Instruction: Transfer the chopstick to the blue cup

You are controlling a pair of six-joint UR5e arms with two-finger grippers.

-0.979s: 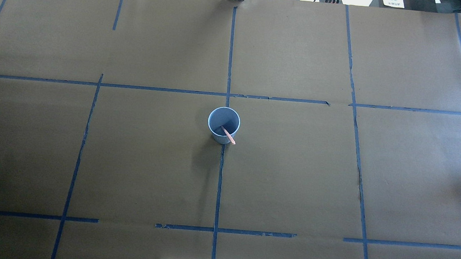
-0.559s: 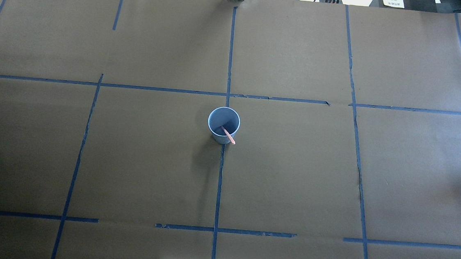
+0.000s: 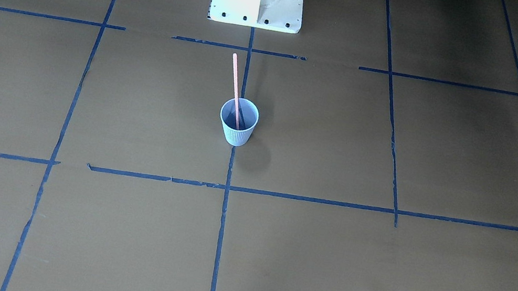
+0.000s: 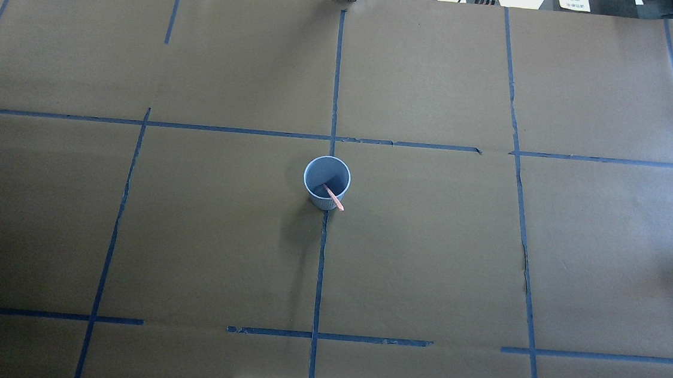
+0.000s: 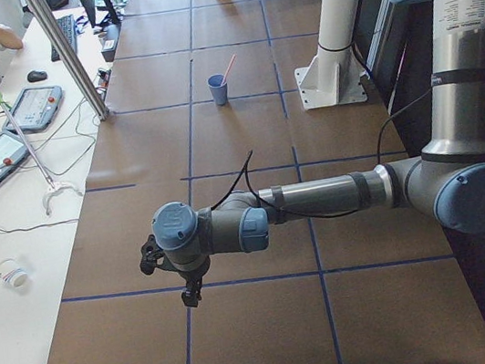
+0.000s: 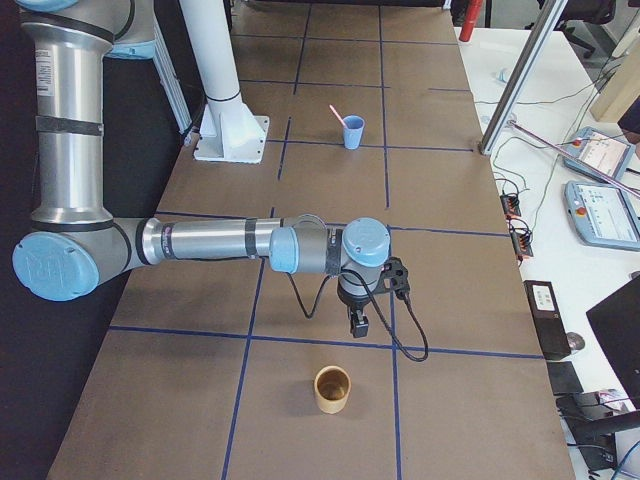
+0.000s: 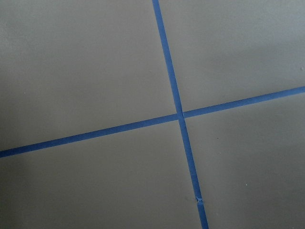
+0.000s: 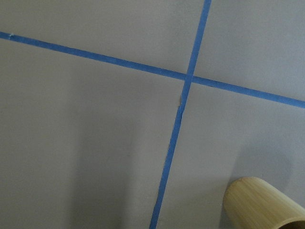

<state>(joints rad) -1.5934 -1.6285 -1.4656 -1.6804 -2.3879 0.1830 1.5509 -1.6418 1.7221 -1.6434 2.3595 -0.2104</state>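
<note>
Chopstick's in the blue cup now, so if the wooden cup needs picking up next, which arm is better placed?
Right. The right gripper hangs near the wooden cup, and the cup also shows in that arm's wrist view. The left gripper is at the table's opposite end.

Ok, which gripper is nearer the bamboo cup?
Right. The right gripper hangs close by the bamboo cup; the left gripper is far off at the opposite end, beyond the blue cup.
</note>
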